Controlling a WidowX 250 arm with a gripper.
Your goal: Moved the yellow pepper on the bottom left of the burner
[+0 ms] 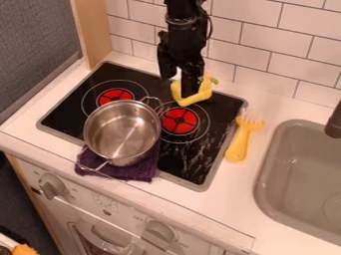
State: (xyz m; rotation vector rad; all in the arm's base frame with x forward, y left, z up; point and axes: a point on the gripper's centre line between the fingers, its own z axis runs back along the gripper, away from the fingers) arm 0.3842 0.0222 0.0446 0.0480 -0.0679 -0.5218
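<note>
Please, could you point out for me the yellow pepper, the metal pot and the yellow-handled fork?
Yellow pepper (191, 100): camera view, on its lower curve.
Metal pot (123, 134): camera view, on its inside bottom.
Yellow-handled fork (240, 141): camera view, on its handle.

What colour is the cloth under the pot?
Dark purple, seen best in the camera view.

A white-tiled wall (256, 42) meets a wooden post (95, 30) beside a dark grey panel (37, 40)
</note>
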